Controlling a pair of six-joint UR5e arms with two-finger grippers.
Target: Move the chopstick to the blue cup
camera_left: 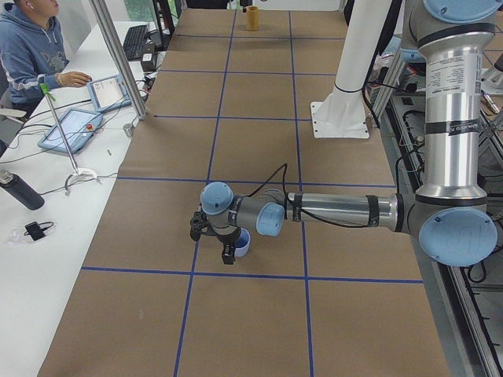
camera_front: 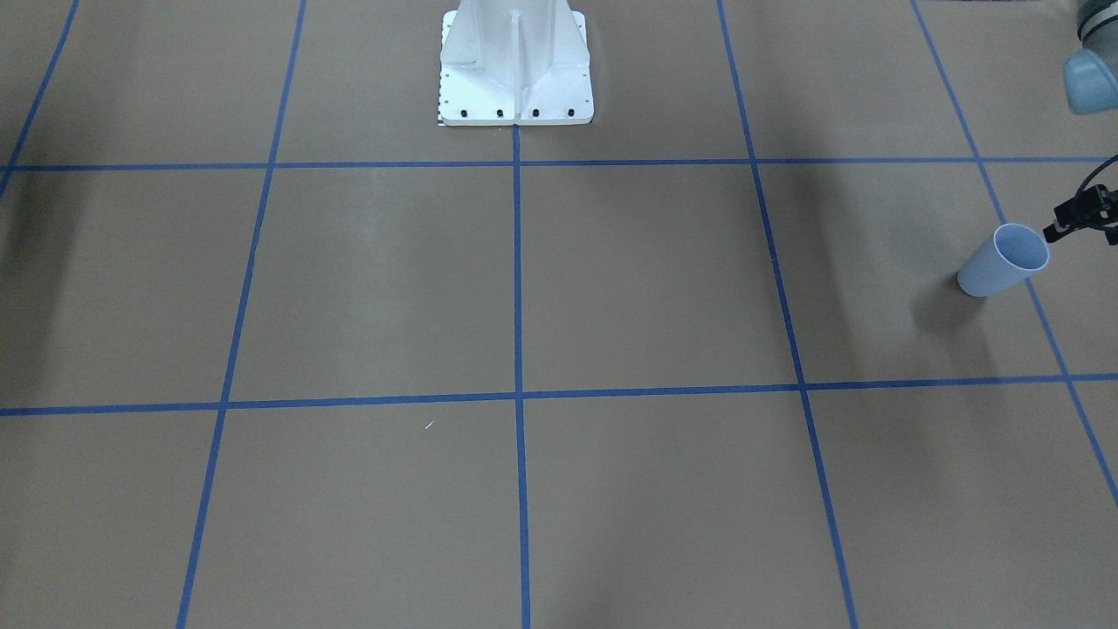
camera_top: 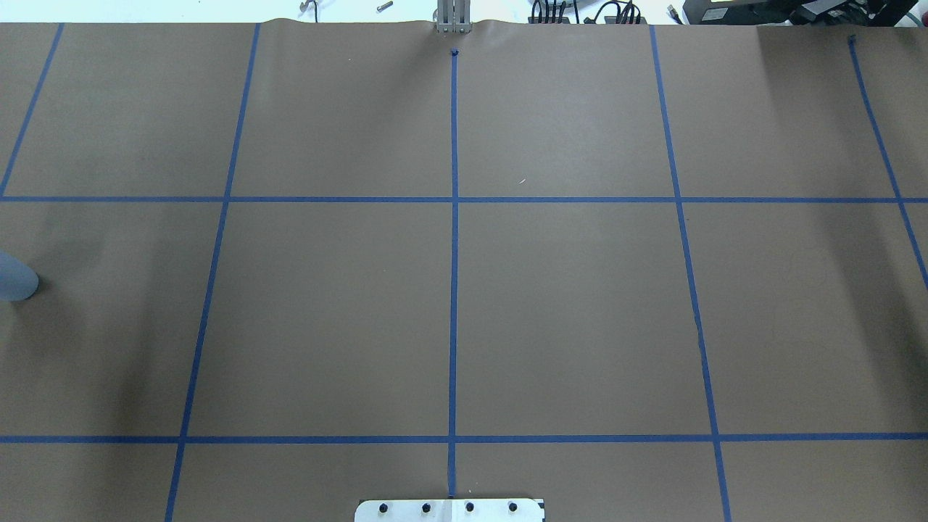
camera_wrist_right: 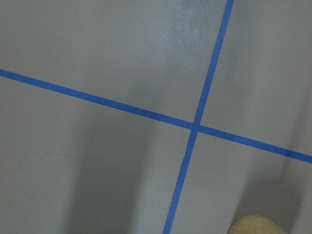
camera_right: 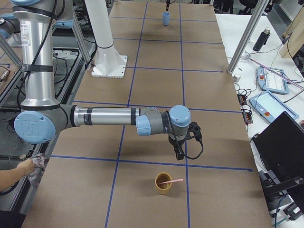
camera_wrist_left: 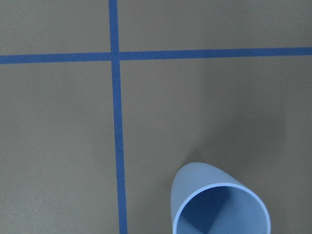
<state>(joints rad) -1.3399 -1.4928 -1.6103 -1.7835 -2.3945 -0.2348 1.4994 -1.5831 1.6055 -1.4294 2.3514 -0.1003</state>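
Note:
The blue cup [camera_front: 1004,260] stands upright at the table's end on my left; it also shows in the overhead view [camera_top: 14,279], the left side view [camera_left: 242,243] and the left wrist view [camera_wrist_left: 219,207], and its inside looks empty. My left gripper [camera_left: 228,251] hangs close beside it; it is open. One pink chopstick [camera_right: 171,181] stands in a tan cup [camera_right: 164,183]. My right gripper [camera_right: 179,152] hovers just beyond that cup, apart from the stick; it is open.
The white robot base [camera_front: 515,65] stands at mid table. The tan cup's side [camera_wrist_right: 256,225] shows at the right wrist view's bottom edge. Blue tape lines grid the brown table. An operator [camera_left: 31,47] sits at a side desk with tablets [camera_left: 71,129].

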